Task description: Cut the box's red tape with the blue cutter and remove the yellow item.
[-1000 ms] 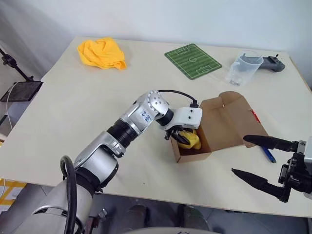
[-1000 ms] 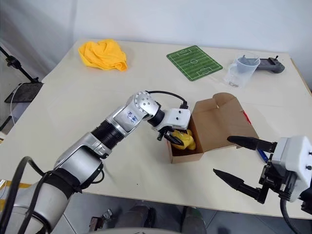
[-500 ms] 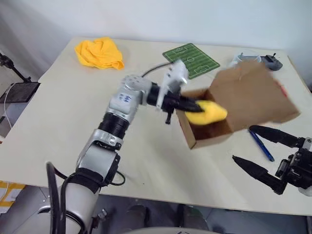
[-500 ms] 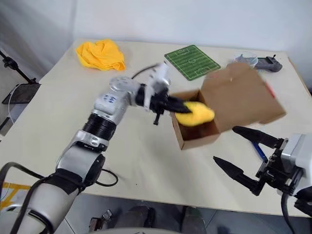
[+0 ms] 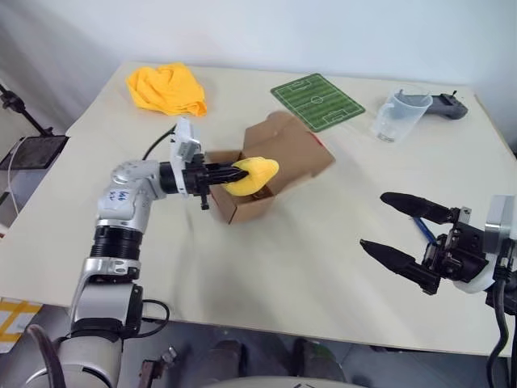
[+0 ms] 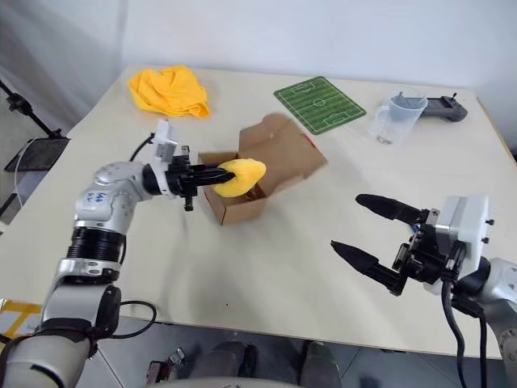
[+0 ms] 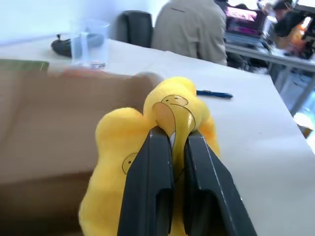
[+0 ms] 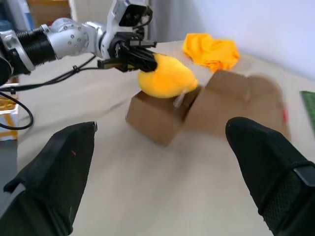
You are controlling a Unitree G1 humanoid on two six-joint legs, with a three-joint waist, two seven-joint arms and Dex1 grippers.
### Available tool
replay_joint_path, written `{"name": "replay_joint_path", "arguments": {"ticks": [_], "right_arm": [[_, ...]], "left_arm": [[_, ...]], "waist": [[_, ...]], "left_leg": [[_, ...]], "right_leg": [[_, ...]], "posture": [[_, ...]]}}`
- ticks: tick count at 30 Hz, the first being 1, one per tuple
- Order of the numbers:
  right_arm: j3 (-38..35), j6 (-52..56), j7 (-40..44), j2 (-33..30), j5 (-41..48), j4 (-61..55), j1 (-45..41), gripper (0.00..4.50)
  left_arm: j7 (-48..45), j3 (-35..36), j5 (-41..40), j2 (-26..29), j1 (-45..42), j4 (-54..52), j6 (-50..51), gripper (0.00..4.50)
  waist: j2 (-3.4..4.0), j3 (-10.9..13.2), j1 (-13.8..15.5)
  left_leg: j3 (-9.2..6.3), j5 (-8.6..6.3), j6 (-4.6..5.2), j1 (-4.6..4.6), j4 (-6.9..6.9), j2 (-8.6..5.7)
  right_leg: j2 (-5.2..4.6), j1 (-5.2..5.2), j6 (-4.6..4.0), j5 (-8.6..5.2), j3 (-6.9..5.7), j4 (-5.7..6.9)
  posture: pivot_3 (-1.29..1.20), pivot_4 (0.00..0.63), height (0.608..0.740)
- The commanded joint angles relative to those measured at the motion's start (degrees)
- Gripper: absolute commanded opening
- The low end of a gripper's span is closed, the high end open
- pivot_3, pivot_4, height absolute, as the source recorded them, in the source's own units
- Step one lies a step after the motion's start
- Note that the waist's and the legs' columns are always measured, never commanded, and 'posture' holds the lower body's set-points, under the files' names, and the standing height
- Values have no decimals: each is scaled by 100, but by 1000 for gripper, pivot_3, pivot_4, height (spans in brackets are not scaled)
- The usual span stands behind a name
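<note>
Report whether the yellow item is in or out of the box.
Out: the left gripper holds the yellow item above the open box.

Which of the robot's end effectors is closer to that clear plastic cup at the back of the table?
The right end effector, open, hovering over the table's near edge on the clear plastic cup's side. The left end effector holds the yellow item farther across.

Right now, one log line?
left gripper: shut on yellow toy | box: open | right gripper: open, empty
</note>
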Motion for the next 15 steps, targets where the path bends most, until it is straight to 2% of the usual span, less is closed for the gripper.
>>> {"name": "replay_joint_path", "arguments": {"ticks": [1, 4, 7, 11, 15], "right_arm": [[-60, -141, 104, -88, -56, -49, -13, 4500], [-90, -196, 69, 2, -55, -66, -24, 4500], [-84, -236, 98, 44, -6, -91, 15, 4500], [87, -335, 260, 142, 130, -128, -17, 4500], [634, -357, 355, 199, 67, -122, -308, 4500]], "left_arm": [[48, -210, 54, -171, -43, -391, -196, 18], [79, 115, -382, -226, -159, -563, 23, 18], [147, 526, -864, -28, -224, -755, 493, 18], [309, 1370, -1499, 764, -47, -987, 1261, 18], [381, 1786, -1225, 1625, 647, -1008, 1027, 18]], "waist": [[0, 0, -5], [0, 0, -34], [0, 0, -90], [1, 0, -230], [4, -2, -280]], "left_leg": [[0, -1, -1, -1, -1, 0], [5, -1, -2, -4, -2, 0], [11, -2, -4, -4, -2, 6], [15, -1, -10, 3, -5, 15], [20, 0, -12, 15, -10, 17]], "right_leg": [[0, -1, 0, 0, -2, 0], [1, -5, 0, 0, -2, 0], [3, -8, 0, 0, -2, 0], [10, -8, 0, 0, 0, 1], [11, -7, 0, 0, 8, 4]], "posture": [[0, 150, 740], [0, 150, 740], [0, 150, 740], [0, 150, 740], [0, 150, 740]]}}
